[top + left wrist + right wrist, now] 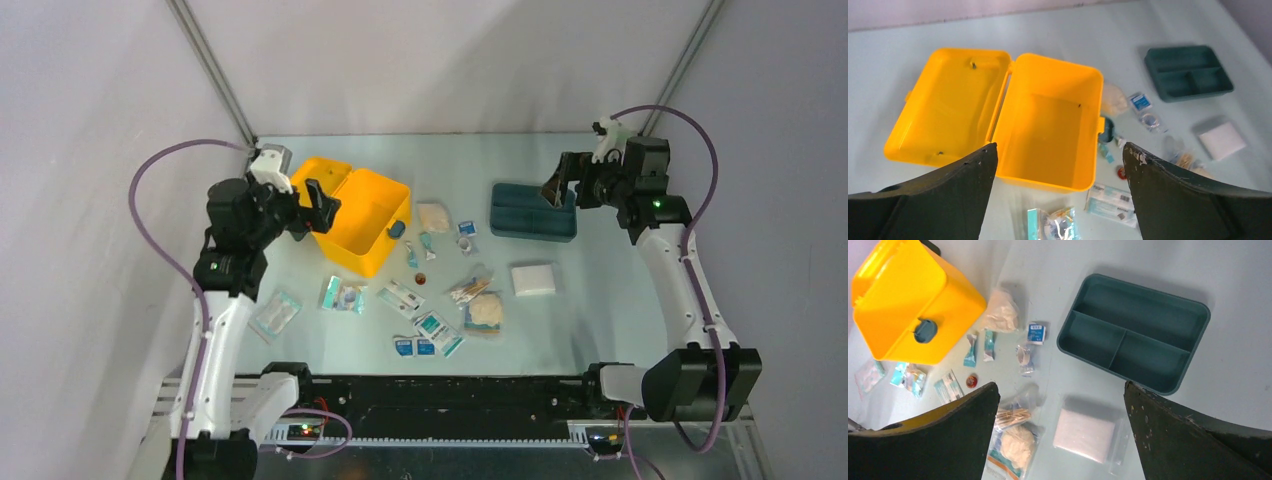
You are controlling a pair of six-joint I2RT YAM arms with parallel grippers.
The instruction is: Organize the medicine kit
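Note:
The medicine kit [365,225] is a bright yellow box that lies open on the left of the table, its lid [320,175] folded back. In the left wrist view the kit [1048,135] is empty inside. The right wrist view shows the kit [908,305] from outside, with its blue-grey latch [925,331]. My left gripper [322,208] hovers open above the kit's near rim, its jaws [1059,146] holding nothing. My right gripper [556,190] hangs open over the far right of the table; between its jaws [1061,385] lies a white gauze pad [1084,434] on the table below.
A dark teal divided tray [533,212] sits empty at the back right. Loose supplies lie between kit and tray: a cotton wad [434,216], a swab bag [470,288], a cotton bag [486,311], the gauze pad [533,279], and several flat packets [343,294].

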